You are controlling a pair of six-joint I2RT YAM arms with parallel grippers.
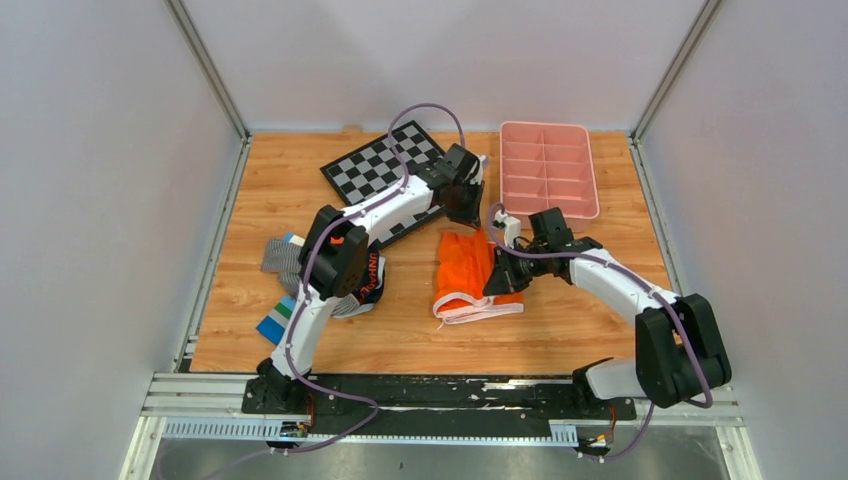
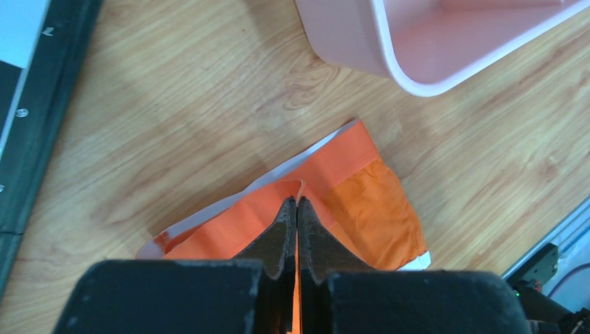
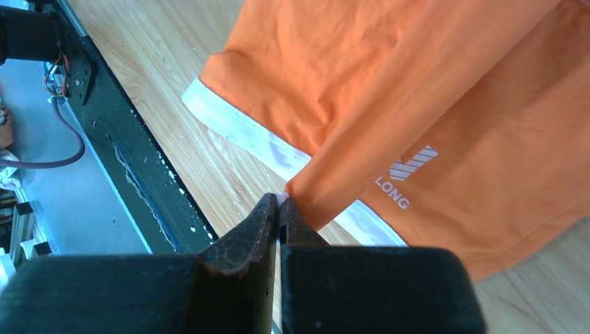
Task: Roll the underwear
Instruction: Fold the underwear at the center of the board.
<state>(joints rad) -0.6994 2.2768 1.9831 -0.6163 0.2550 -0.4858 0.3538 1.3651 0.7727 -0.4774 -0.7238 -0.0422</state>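
Spread on the wooden table (image 1: pixel 400 335), just this side of the pink tray (image 1: pixel 560 213): the underwear (image 1: pixel 470 270). Pinched at its far edge by the left gripper (image 2: pixel 297 203), jaws pressed together, orange cloth between them. Pinched at a taut fold's corner by the right gripper (image 3: pixel 280 202), likewise closed. Partly hidden under the right arm: the right edge. Cut off in both wrist views: the rest.

The underwear (image 1: pixel 465 270), bright orange with white trim bands and a small white logo, lies partly folded. Its banded edge is pinched in the left claw (image 2: pixel 297 205), and a taut fold meets the right claw (image 3: pixel 280 205).
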